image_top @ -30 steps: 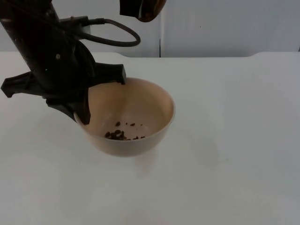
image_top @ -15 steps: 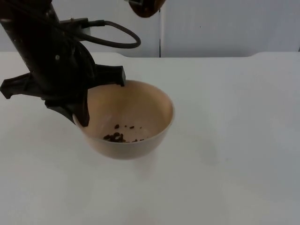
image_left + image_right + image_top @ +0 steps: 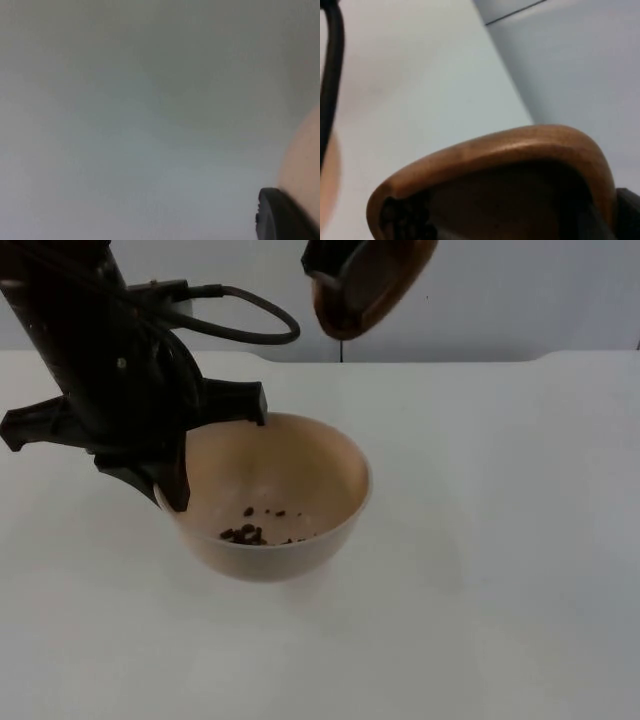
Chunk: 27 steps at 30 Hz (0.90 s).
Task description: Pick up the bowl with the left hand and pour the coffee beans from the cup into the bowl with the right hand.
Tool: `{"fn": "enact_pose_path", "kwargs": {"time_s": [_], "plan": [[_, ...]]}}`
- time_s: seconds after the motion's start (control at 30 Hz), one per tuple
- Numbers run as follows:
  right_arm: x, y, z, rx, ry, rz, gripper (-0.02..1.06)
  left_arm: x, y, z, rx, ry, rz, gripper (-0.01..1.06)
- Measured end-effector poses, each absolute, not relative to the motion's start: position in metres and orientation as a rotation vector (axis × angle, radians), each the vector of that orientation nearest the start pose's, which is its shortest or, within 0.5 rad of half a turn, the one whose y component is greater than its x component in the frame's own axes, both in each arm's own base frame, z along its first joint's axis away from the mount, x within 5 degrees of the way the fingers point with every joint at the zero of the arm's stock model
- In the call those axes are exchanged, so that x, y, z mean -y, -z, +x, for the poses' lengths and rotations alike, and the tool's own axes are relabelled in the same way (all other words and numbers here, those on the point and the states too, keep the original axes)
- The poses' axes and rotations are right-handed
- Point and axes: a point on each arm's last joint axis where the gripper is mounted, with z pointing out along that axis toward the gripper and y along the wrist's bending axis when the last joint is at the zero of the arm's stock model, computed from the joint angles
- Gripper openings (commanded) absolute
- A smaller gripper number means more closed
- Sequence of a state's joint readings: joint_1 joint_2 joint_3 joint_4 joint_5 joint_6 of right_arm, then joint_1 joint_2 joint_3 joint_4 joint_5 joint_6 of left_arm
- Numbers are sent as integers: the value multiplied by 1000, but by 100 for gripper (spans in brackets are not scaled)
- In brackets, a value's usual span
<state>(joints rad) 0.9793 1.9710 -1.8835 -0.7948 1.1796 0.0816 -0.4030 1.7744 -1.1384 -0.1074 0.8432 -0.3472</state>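
1. A robot test bench in a lab, not a home kitchen
2. The bare white table top (image 3: 500, 540) ends at a plain grey partition wall (image 3: 520, 290)
3. A black robot arm (image 3: 100, 370) reaches in over the table

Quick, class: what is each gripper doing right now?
Left gripper: shut on the bowl rim, holding it.
Right gripper: shut on the tilted cup, above and behind the bowl.
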Motion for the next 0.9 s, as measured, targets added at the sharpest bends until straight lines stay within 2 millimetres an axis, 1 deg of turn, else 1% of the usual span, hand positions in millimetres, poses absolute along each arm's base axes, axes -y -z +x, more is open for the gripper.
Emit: {"fn": "enact_pose_path", "kwargs": {"time_s": [0.1,0.13,0.17,0.23,0.27,0.3,0.33,0.43,0.47,0.57,0.6,0.63,0.7,0.77,0.8,0.9], "plan": [[-315,-325,303,-2119,491,-1169,0,139,-190,307,-2999,219,-13,0],[-315,-325,303,-2119,491,-1169,0,139,-190,307,-2999,219,-13,0],[-313,-323,306,-2148,451,-1165,0,139,-190,307,-2999,219,-13,0],[-303,-319,316,-2218,352,-1154,0,139,-191,307,-2997,220,-13,0],[-300,-317,319,-2246,304,-1154,0,139,-191,307,-2997,220,-13,0],[-300,-317,319,-2246,304,-1154,0,139,-191,307,-2997,220,-13,0],[-296,-316,324,-2266,267,-1154,0,139,-191,307,-2993,222,-13,0],[-284,-312,334,-2349,113,-1143,0,139,-191,308,-2989,224,-13,0],[-284,-312,334,-2349,113,-1143,0,139,-191,308,-2989,224,-13,0],[-270,-310,345,-2415,-18,-1100,0,139,-191,308,-2987,225,-13,0],[-262,-309,351,-2440,-68,-1072,0,139,-191,308,-2987,225,-13,0],[-262,-309,351,-2440,-68,-1072,0,139,-191,308,-2987,225,-13,0],[-253,-309,358,-2468,-141,-1032,0,139,-191,308,-2985,226,-14,0],[-242,-309,365,-2489,-169,-988,0,139,-191,309,-2975,220,-6,0],[-242,-309,365,-2489,-169,-988,0,139,-191,309,-2975,220,-6,0],[-229,-309,374,-2500,-173,-932,0,139,-191,310,-2965,214,1,0]]}}
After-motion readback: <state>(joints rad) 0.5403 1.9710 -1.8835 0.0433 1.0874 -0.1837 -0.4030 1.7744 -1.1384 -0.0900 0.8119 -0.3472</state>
